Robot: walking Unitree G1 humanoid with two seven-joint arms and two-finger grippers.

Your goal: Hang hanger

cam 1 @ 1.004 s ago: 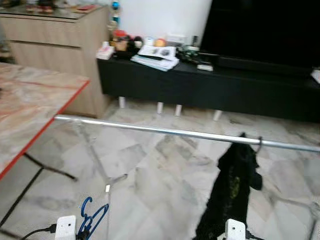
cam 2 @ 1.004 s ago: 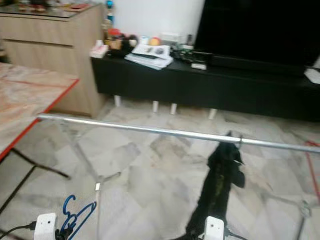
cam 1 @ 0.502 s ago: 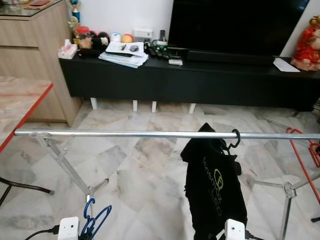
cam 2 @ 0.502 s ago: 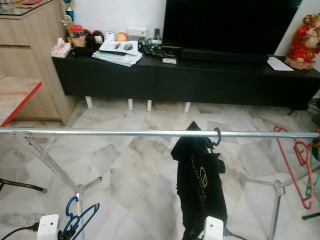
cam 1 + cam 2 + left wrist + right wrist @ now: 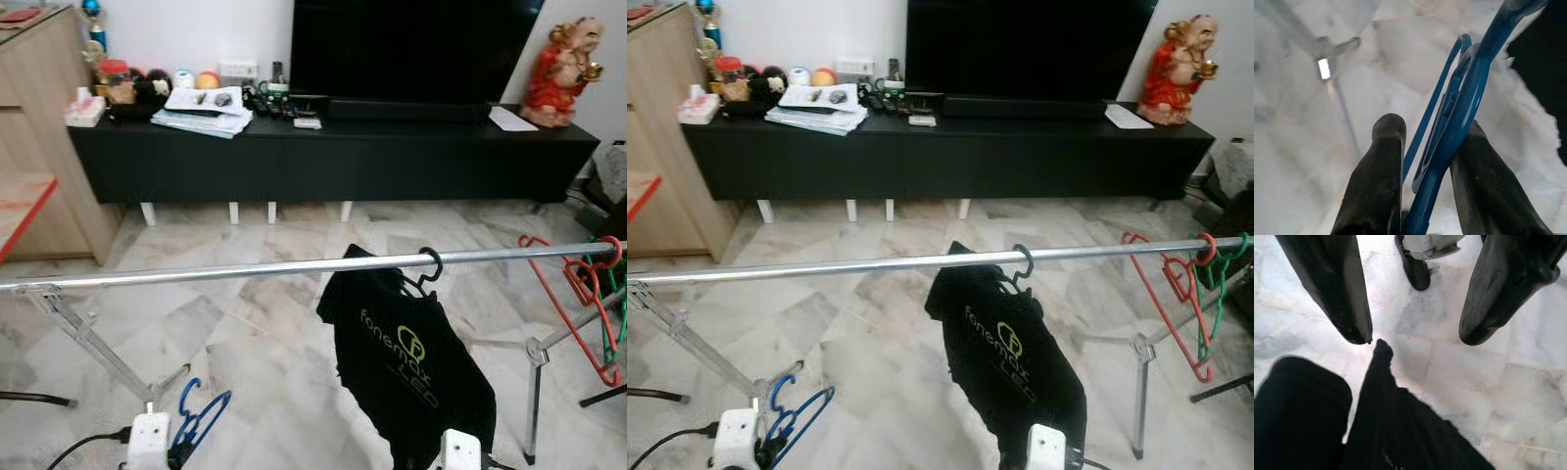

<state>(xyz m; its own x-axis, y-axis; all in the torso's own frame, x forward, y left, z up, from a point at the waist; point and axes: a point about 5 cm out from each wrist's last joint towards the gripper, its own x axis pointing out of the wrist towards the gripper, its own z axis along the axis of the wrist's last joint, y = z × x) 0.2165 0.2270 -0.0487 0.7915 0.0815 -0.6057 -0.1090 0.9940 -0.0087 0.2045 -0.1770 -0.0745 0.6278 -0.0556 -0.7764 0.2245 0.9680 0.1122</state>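
Note:
A blue plastic hanger (image 5: pixel 201 416) sticks up from my left gripper (image 5: pixel 1432 128) low at the left, below the rail; the two black fingers (image 5: pixel 1386 161) are shut on its body. A silver clothes rail (image 5: pixel 196 274) runs across in front of me at a slight tilt. A black printed garment (image 5: pixel 407 362) hangs from it on a black hook near the middle. My right gripper (image 5: pixel 1415 335) is open, low beside the garment's lower edge, with floor between its fingers.
A red hanger (image 5: pixel 568 294) and a green hanger (image 5: pixel 612 284) hang at the rail's right end. Rack legs (image 5: pixel 108 352) stand on the marble floor. Behind are a black TV console (image 5: pixel 392 147), a red figurine (image 5: pixel 554 73) and a wooden cabinet (image 5: pixel 39 147).
The camera has swung to the right, so the rail's right end with the red and green hangers is now in view. My left gripper still holds the blue hanger.

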